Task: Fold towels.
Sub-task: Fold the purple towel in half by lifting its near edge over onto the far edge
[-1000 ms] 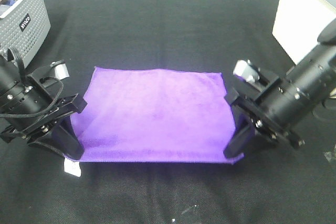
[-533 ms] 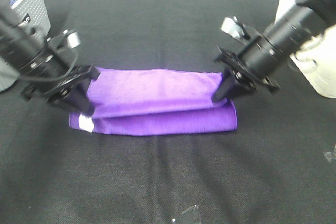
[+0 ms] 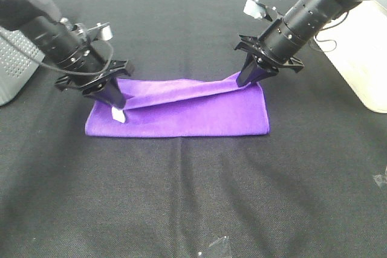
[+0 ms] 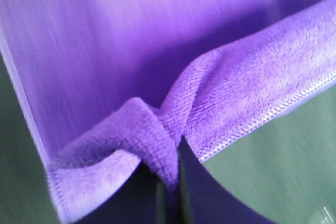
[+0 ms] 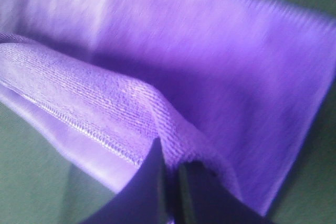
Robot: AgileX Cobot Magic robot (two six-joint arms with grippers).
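The purple towel (image 3: 181, 113) lies on the black cloth in the middle of the exterior high view, its upper layer held up along the far side and draped over the lower layer. My left gripper (image 3: 113, 99) is shut on the towel's left corner, where a small white tag (image 3: 119, 115) hangs. My right gripper (image 3: 247, 80) is shut on the right corner. In the left wrist view the towel (image 4: 157, 135) bunches between my shut gripper (image 4: 169, 192). The right wrist view shows the towel's stitched edge (image 5: 131, 124) pinched in the same way in my shut gripper (image 5: 170, 187).
A grey perforated basket (image 3: 15, 70) stands at the far left behind my left arm. A white box (image 3: 363, 64) stands at the right edge. Small clear scraps (image 3: 214, 247) lie near the front edge of the black table cover (image 3: 181, 197).
Both grippers have carried the towel's near edge up and away towards the far side, laying the upper layer over the lower one. The towel now shows as a narrower band.
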